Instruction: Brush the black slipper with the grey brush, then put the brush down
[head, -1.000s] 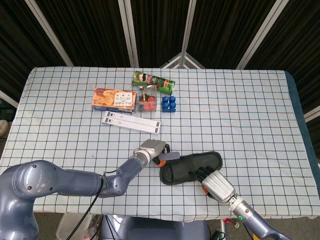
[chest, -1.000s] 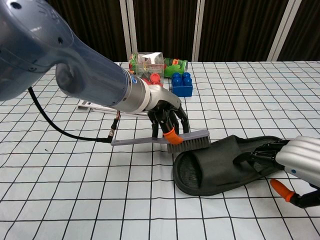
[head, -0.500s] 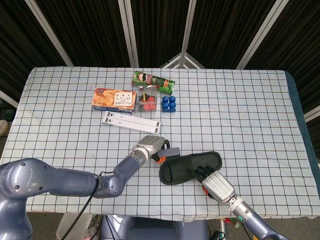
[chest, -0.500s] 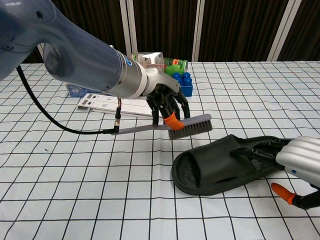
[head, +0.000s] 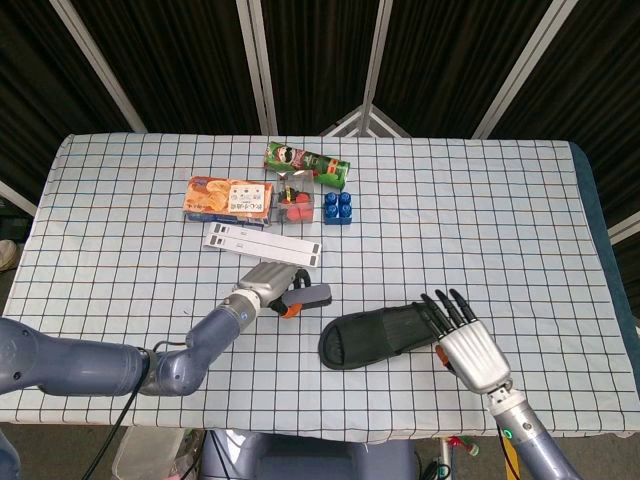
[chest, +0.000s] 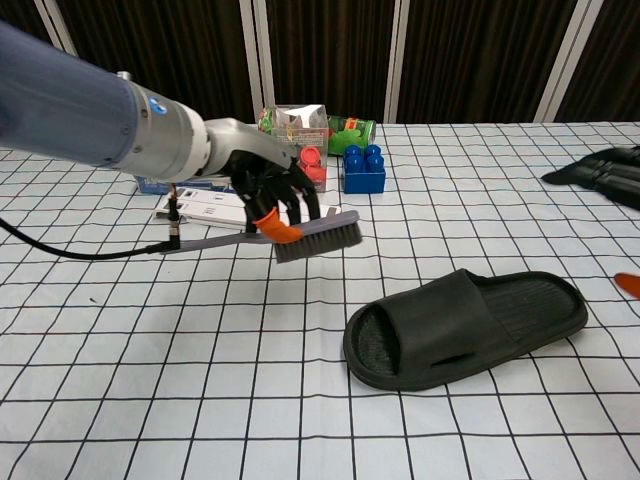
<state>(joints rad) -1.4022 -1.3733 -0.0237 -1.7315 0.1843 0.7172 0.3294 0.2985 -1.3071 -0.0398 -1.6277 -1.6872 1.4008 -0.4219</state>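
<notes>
My left hand (chest: 268, 190) has its fingers wrapped around the grey brush (chest: 262, 238), holding it up off the checked tablecloth (head: 500, 230) with the bristle head pointing right and the thin handle sticking out to the left. The black slipper (chest: 462, 324) lies flat on the cloth, near edge, to the right of the brush and apart from it, open toe end facing left. My right hand (head: 468, 339) is just right of the slipper's heel with fingers straight and spread, gripping nothing; from the head view I can't tell if the fingertips actually touch the heel. Further back on the table there's a green chip can (head: 306, 164) lying on its side, an orange snack box (head: 228, 198), a blue block (head: 338, 208), a clear box with red stuff in it (head: 294, 203) and a flat white strip (head: 264, 243) just behind my left hand.
</notes>
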